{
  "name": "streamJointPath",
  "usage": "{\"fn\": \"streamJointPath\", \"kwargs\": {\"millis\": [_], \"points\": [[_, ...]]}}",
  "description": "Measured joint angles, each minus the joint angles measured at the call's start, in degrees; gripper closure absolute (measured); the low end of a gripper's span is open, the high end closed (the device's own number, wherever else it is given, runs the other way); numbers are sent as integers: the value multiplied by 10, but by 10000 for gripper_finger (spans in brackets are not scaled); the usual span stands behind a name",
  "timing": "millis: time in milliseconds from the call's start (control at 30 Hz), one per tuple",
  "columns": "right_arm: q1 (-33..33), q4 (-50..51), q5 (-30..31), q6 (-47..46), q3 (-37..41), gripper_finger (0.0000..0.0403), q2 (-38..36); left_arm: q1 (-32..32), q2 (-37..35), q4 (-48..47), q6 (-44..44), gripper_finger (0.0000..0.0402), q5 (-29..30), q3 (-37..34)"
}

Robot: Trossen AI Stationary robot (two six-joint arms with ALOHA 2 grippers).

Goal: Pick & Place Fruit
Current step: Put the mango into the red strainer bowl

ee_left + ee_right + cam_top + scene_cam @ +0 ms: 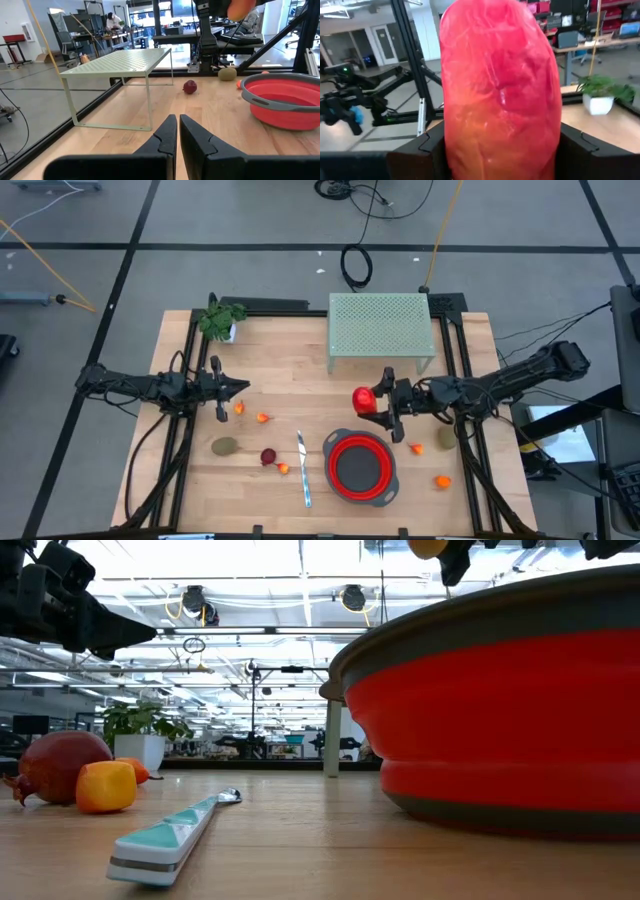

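My right gripper (pixel 378 404) reaches in level from the table's right and is shut on a long orange-red fruit (pixel 500 85), up in the air just beyond the far rim of the red bowl (pixel 360 466). Among the loose fruit on the wood are a kiwi-like oval (pixel 224 446), a dark red ball (pixel 268 456), small orange bits (pixel 263 418) and a second oval (pixel 446 438). My left gripper (pixel 238 388) hangs shut and empty over the table's left part, pointing right. My right gripper pinches the orange-red fruit between its two fingers (pixel 427 147), one on each side of its lower part (pixel 452 150). The fingers lie level and come from the table's right. The fruit (pixel 363 400) stands on end in the hold, lifted clear of the table.
A pale green perforated rack (pixel 381 330) stands at the far middle, close behind my right gripper. A potted green plant (pixel 220 320) is at the far left. A slim knife (pixel 303 470) lies left of the bowl. An orange bit (pixel 443 480) lies right of the bowl.
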State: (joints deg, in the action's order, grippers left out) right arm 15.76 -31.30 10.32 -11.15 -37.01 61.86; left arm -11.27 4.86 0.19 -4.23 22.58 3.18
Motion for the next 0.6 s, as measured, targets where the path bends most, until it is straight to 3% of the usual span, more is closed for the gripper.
{"fn": "streamJointPath", "kwargs": {"millis": [267, 600], "points": [[49, 29, 3, -19, -24, 176, 33, 0, 0, 0, 0, 378, 0, 0], [70, 345, -27, -32, -197, 174, 119, 0, 0, 1, 0, 378, 0, 0]]}}
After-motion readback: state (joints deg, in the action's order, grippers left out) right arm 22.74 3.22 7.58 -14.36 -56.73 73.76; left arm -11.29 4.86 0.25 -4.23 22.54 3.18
